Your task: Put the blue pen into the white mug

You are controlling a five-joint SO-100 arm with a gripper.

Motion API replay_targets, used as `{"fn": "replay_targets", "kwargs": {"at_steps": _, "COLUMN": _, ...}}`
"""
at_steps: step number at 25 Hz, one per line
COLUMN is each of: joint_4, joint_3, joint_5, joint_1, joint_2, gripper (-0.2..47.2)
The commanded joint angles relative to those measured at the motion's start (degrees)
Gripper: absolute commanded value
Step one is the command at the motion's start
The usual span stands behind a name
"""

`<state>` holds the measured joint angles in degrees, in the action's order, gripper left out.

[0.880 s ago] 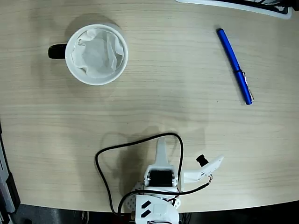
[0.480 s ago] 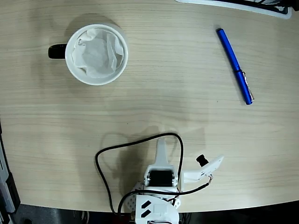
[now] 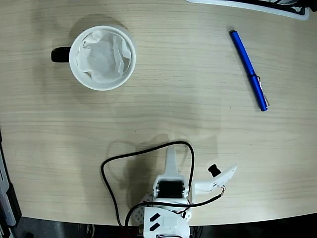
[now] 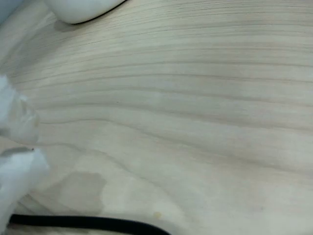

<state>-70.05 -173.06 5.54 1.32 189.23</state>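
Note:
The blue pen [image 3: 249, 70] lies flat on the wooden table at the upper right of the fixed view, slanting down to the right, with its clip at the lower end. At the upper left stands the white mug [image 3: 102, 57], upright, its black handle pointing left and crumpled white paper inside. My gripper [image 3: 171, 151] is folded low at the bottom centre, far from both, pointing up the table; its fingers lie together with nothing between them. In the wrist view the blurred white fingers [image 4: 19, 169] sit at the left edge over bare wood.
A black cable [image 3: 111, 166] loops around the arm's white base [image 3: 166, 218] at the table's front edge. A white and dark object [image 3: 257, 6] lies along the top right edge. A white rounded shape [image 4: 80, 7] shows at the wrist view's top left.

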Motion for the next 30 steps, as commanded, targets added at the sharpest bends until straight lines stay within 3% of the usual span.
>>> {"fn": "replay_targets", "kwargs": {"at_steps": 1, "joint_4": -1.1, "joint_3": 2.2, "joint_5": 0.1, "joint_1": 1.1, "joint_2": 4.0, "gripper": 0.1}}
{"fn": "replay_targets", "kwargs": {"at_steps": 8, "joint_4": -0.2, "joint_3": 2.5, "joint_5": 0.1, "joint_1": 0.3, "joint_2": 2.6, "gripper": 0.1}}
{"fn": "replay_targets", "kwargs": {"at_steps": 14, "joint_4": 8.7, "joint_3": 4.5, "joint_5": 0.4, "joint_1": -4.6, "joint_2": -5.7, "gripper": 0.1}}
{"fn": "replay_targets", "kwargs": {"at_steps": 24, "joint_4": 17.0, "joint_3": 17.4, "joint_5": 0.4, "joint_1": -6.5, "joint_2": -20.3, "gripper": 0.1}}
{"fn": "replay_targets", "kwargs": {"at_steps": 30, "joint_4": 20.1, "joint_3": 29.4, "joint_5": -1.1, "joint_1": -10.6, "joint_2": -37.3, "gripper": 0.1}}
